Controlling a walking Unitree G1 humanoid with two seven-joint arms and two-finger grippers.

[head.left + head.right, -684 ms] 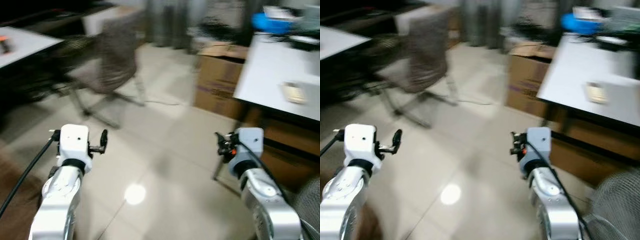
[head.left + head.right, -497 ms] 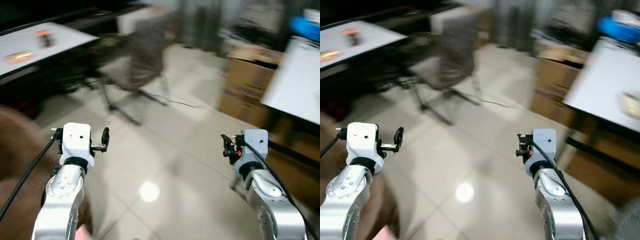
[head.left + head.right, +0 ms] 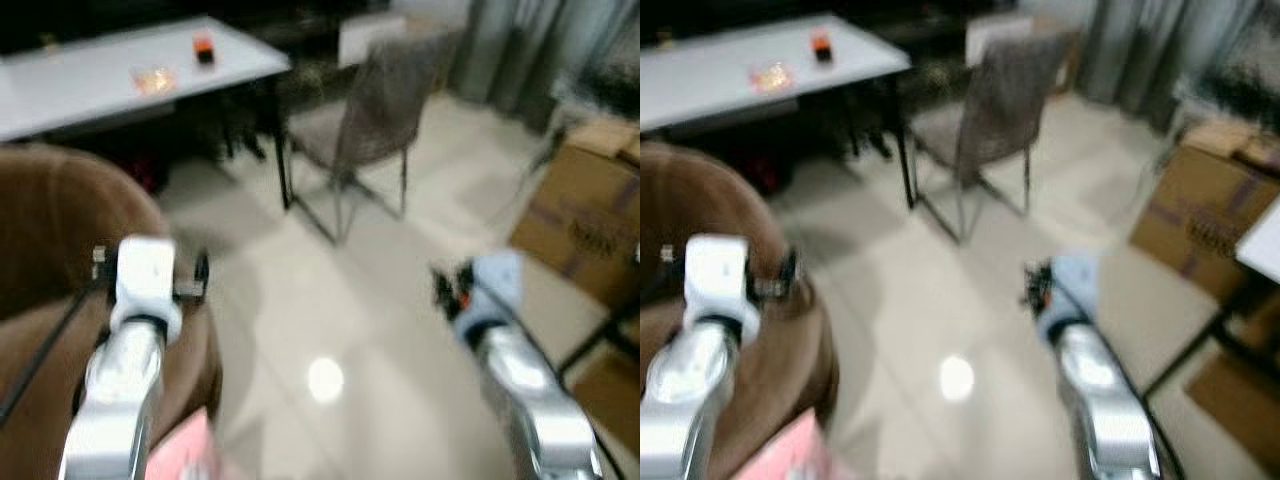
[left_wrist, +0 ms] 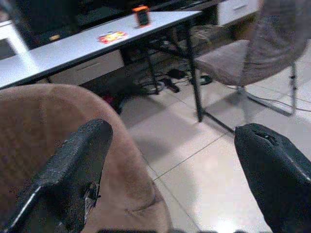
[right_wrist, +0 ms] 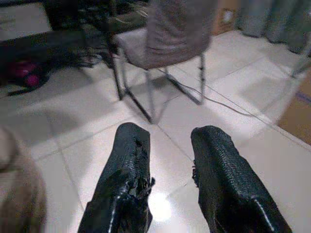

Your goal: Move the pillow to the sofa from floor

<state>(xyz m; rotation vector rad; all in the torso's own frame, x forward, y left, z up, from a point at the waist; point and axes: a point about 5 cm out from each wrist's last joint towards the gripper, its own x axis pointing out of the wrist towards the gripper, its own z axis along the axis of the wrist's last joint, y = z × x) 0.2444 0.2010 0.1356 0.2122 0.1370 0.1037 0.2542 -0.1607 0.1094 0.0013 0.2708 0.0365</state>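
Observation:
A brown sofa (image 3: 60, 230) fills the lower left, and its rounded arm (image 4: 48, 126) lies under my left gripper. A pink thing (image 3: 185, 455), blurred, pokes in at the bottom edge beside the sofa; I cannot tell whether it is the pillow. My left gripper (image 4: 175, 141) is held up over the sofa arm, open wide, with nothing between its fingers. My right gripper (image 5: 170, 133) hangs over bare floor tiles with a narrow gap between its fingers, also holding nothing. In the left eye view both arms (image 3: 130, 340) reach forward at waist height.
A white table (image 3: 120, 75) with a small orange item (image 3: 203, 46) stands at the back left. A grey chair (image 3: 380, 110) on metal legs is behind the open floor. A cardboard box (image 3: 590, 220) sits at the right. Glossy tiles (image 3: 330, 300) stretch between the arms.
The whole view has swung left: the sofa and white table have come in, and the right-hand white table has gone out. Both arms have swung along with the view.

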